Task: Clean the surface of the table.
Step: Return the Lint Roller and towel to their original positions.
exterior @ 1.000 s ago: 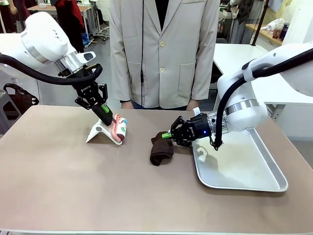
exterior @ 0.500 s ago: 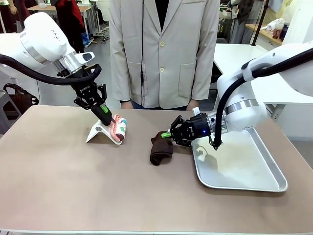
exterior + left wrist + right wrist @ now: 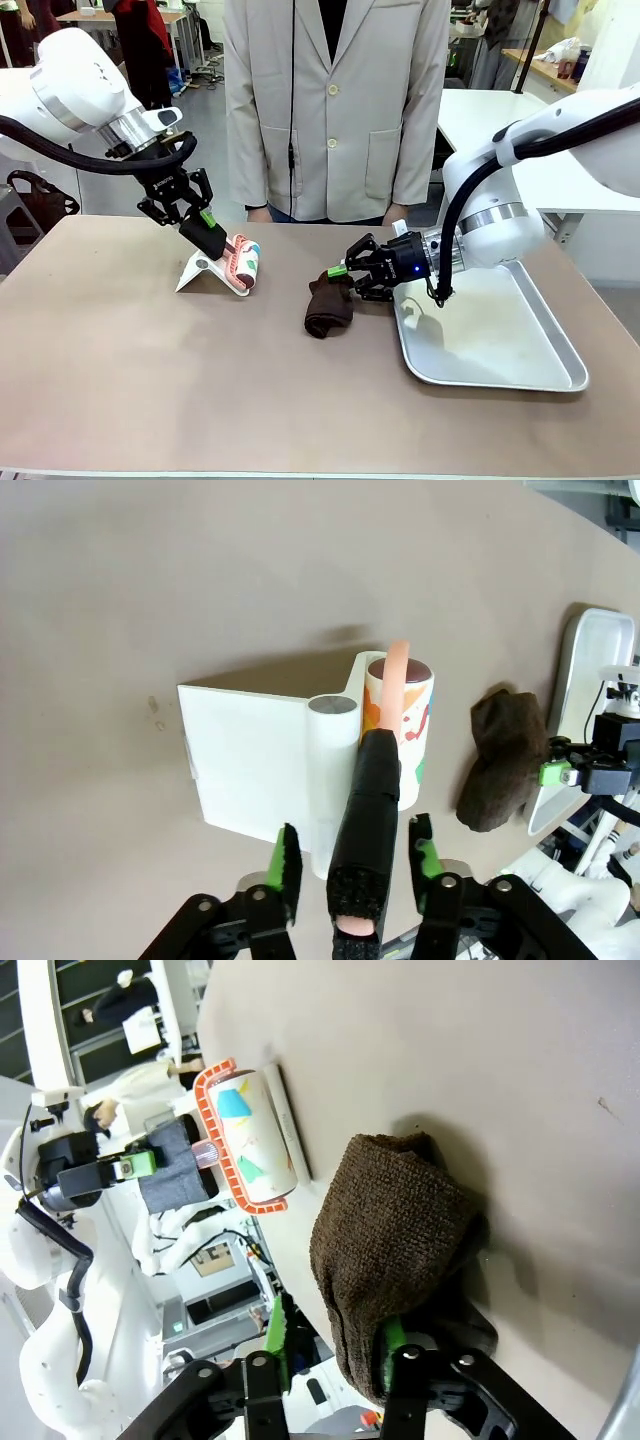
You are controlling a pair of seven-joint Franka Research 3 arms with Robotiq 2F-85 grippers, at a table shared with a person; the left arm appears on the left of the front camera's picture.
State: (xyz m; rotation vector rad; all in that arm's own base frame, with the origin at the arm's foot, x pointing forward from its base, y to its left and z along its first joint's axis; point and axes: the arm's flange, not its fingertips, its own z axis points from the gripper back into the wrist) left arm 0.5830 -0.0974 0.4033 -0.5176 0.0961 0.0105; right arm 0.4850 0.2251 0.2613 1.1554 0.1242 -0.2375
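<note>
The taupe table (image 3: 150, 380) carries a lint roller (image 3: 243, 262) with a colourful print, resting on its white stand (image 3: 203, 273). My left gripper (image 3: 200, 225) is open around the roller's black handle (image 3: 365, 810); a gap shows on each side of the handle. To the right, a dark brown cloth (image 3: 328, 305) lies bunched on the table (image 3: 450, 1060). My right gripper (image 3: 345, 272) is open at the cloth's (image 3: 400, 1250) upper end, which lies against one finger (image 3: 390, 1345) and clear of the other.
A silver tray (image 3: 560, 380) lies at the right, under my right arm. A person in a pale jacket (image 3: 335, 110) stands at the far edge. The near half of the table is bare.
Both grippers have opened. The left one has let go of the roller handle and drawn back slightly left. The right one has let go of the cloth, which now rests on the table.
</note>
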